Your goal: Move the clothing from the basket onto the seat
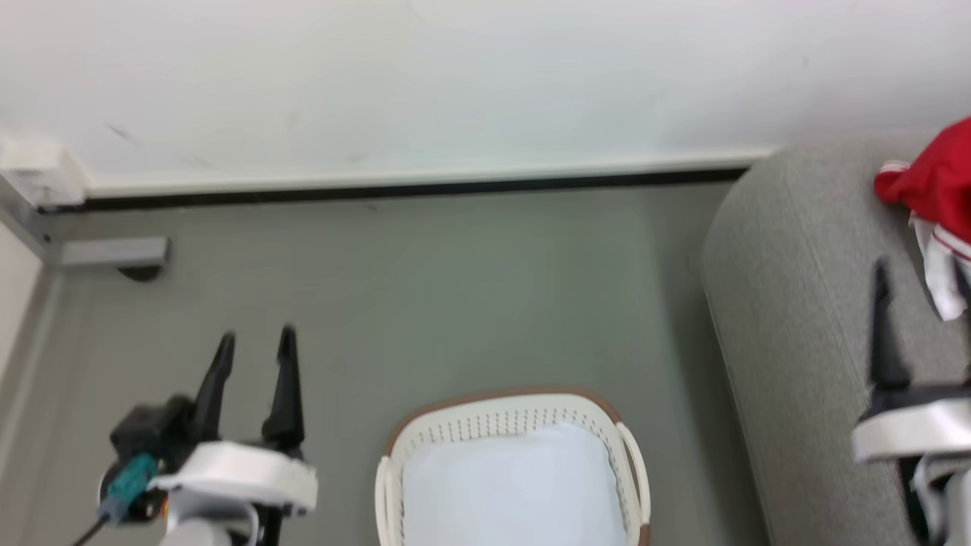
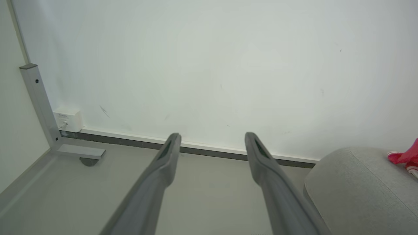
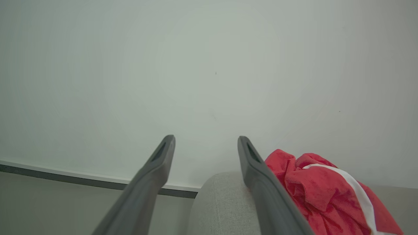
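Clothing (image 3: 313,186) on seat (image 3: 222,202) per R wrist view, head view adds basket (image 1: 516,425); L gripper (image 2: 212,134) + R gripper (image 3: 205,138) spread, empty.

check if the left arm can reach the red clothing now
Probably not: the left gripper hangs open over the floor, with the basket between it and the clothing on the seat.

Left claw (image 1: 256,337) with long dark tapered fingers (image 1: 287,387), glossy white wrist collar (image 1: 235,472), seemingly a teal plug (image 1: 129,479)

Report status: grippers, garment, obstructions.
Jaws open, empty on left gripper and right gripper. On sofa: red garment. In basket: white pad. Nothing blocking.
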You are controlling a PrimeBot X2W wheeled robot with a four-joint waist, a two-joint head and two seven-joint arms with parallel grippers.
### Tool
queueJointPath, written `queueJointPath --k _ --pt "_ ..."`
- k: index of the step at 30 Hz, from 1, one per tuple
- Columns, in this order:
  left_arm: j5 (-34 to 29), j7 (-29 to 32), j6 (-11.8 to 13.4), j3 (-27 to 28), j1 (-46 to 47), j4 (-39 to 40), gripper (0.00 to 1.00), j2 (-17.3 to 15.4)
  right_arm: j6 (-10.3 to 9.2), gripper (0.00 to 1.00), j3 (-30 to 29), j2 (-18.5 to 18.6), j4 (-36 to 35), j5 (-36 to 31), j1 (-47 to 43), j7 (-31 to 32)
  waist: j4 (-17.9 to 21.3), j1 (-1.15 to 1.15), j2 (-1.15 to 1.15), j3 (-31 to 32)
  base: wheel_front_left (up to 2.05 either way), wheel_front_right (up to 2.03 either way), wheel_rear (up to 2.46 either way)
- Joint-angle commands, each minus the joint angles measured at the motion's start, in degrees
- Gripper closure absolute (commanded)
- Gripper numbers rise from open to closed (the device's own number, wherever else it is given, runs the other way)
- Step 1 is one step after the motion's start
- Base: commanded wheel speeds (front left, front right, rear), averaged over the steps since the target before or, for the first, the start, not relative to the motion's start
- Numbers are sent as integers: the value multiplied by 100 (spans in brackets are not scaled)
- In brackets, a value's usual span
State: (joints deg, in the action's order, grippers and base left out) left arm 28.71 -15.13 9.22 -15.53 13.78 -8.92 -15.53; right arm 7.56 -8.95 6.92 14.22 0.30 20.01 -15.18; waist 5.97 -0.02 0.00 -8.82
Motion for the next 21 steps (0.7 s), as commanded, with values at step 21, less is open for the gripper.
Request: queueJointPath --k 21 --pt "-1241 -2 -1044 1047 -1086 -873 0 721 -14 0 745 -396 404 566 -1730 6 -211 2 0 1017 0 0 0"
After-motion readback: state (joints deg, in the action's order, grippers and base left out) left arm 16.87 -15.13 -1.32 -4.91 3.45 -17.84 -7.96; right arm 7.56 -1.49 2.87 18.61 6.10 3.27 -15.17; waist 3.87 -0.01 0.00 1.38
